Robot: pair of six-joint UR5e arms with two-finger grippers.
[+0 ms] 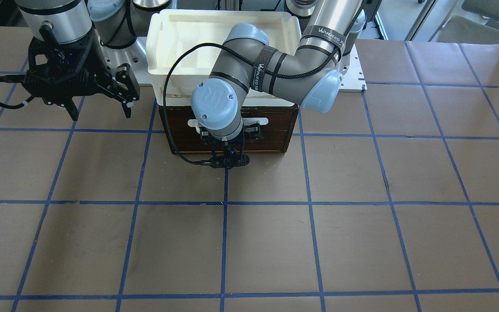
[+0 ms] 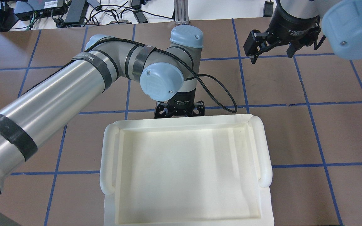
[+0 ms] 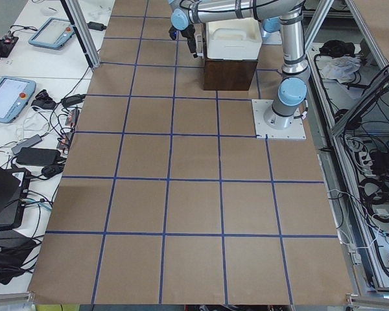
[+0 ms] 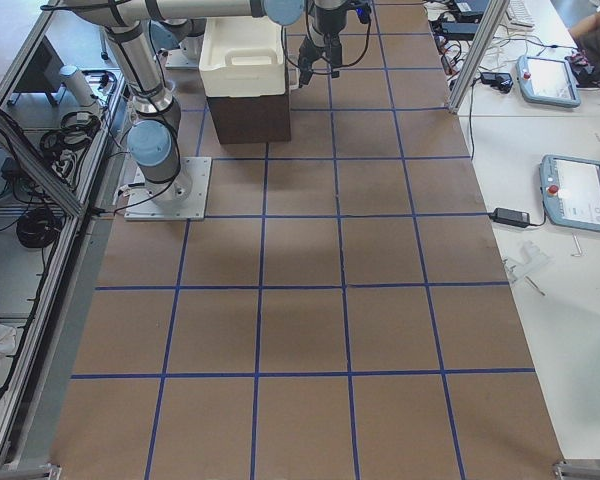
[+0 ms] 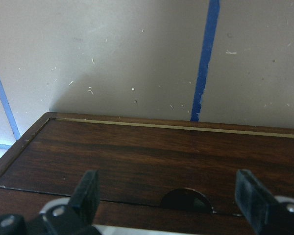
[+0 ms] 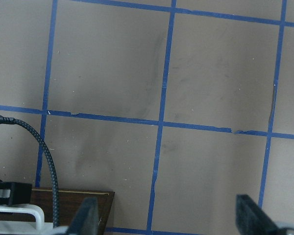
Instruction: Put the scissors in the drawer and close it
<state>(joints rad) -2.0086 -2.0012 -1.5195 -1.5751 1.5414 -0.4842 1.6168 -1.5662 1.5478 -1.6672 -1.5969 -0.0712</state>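
Brown-paper table (image 1: pixel 362 216) with blue tape grid (image 1: pixel 225 242). Cabinet sits at the robot-side edge, between the two arm bases. A wide run of paper lies between its front and the operator side, and more out to both ends.

drawer (image 1: pixel 275 130): dark front looks flush with the cabinet face, no gap on the side I can see, so it reads as shut. white bar handle (image 1: pixel 261 121) is mostly hidden under the left wrist. scissors: not visible in any view.

white tray (image 2: pixel 181 121) sits on top of the cabinet, and its rim overhangs the cabinet top toward the drawer side.

left gripper (image 5: pixel 169 196): right at the drawer front, pointing at it, jaws spread wide. In the wrist view the fingers (image 5: pixel 88 191) stand either side of a dark round recess in the wood. Can't tell if they touch the handle. Bottom edge of the cabinet meets the table just past them. black cable (image 1: pixel 165 99) loops off this wrist past the cabinet's corner.

right gripper (image 1: pixel 101 110): jaws wide, nothing between them. It hangs above the paper, well apart from the cabinet on the robot's right. Its wrist view catches only one cabinet corner at the lower left.
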